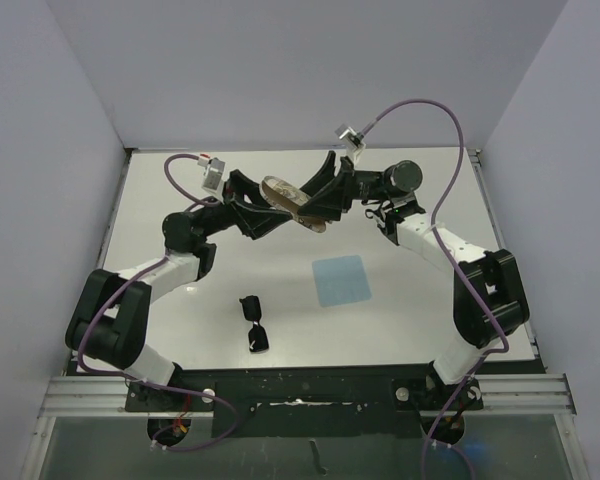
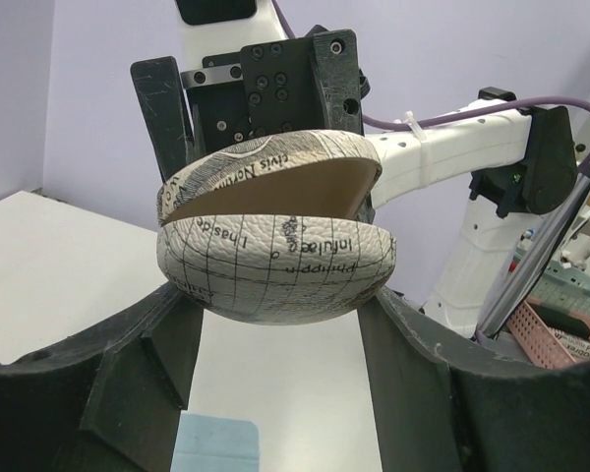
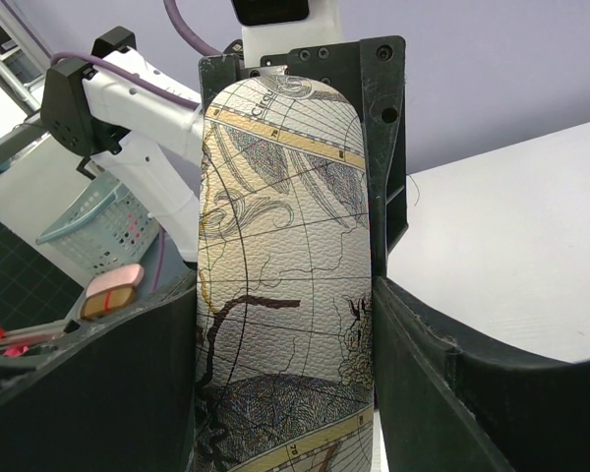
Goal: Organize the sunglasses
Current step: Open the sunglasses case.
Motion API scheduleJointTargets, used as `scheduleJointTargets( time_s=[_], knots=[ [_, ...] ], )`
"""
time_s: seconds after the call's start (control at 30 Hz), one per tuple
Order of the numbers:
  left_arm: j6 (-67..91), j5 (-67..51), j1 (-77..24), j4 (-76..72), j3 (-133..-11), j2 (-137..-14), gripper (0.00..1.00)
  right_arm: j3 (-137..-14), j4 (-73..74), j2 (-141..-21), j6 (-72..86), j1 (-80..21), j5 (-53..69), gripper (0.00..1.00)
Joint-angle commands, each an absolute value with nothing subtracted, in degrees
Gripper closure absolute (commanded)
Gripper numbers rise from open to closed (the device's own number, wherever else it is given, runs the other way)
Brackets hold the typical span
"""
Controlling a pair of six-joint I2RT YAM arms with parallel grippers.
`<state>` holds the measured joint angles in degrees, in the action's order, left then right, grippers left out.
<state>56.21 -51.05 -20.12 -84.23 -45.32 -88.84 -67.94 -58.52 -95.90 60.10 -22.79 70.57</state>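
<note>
The black sunglasses lie folded on the white table, near its front edge left of centre, with no gripper near them. Above the back middle of the table, an oval map-patterned case hangs between both grippers. My left gripper is shut on its left end and my right gripper on its right end. In the left wrist view the case sits between my fingers, its lid slightly ajar with the brown lining showing. In the right wrist view the case fills the gap between the black fingers.
A light blue square cloth lies flat right of centre, its corner seen under the case in the left wrist view. Purple cables loop above both arms. Pale walls close in the table on three sides. Baskets stand off the table.
</note>
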Motion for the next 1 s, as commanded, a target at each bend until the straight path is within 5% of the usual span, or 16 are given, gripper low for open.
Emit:
scheduleJointTargets(
  time_s=[0.0, 0.77, 0.97],
  knots=[
    [52.3, -46.16, -17.53, -76.63, -44.51, -91.52, 0.99, -69.03, -69.27, -86.98, 63.76, -21.6, 71.28, 1.0],
    [55.58, -41.2, -16.44, -77.6, -43.56, -93.78, 1.0, -65.92, -68.36, -81.91, 61.24, -21.89, 70.99, 1.0],
    [55.34, -41.83, -16.57, -77.26, -43.81, -93.08, 1.0, -66.44, -57.1, -81.16, 52.27, -22.53, 70.16, 1.0]
  ],
)
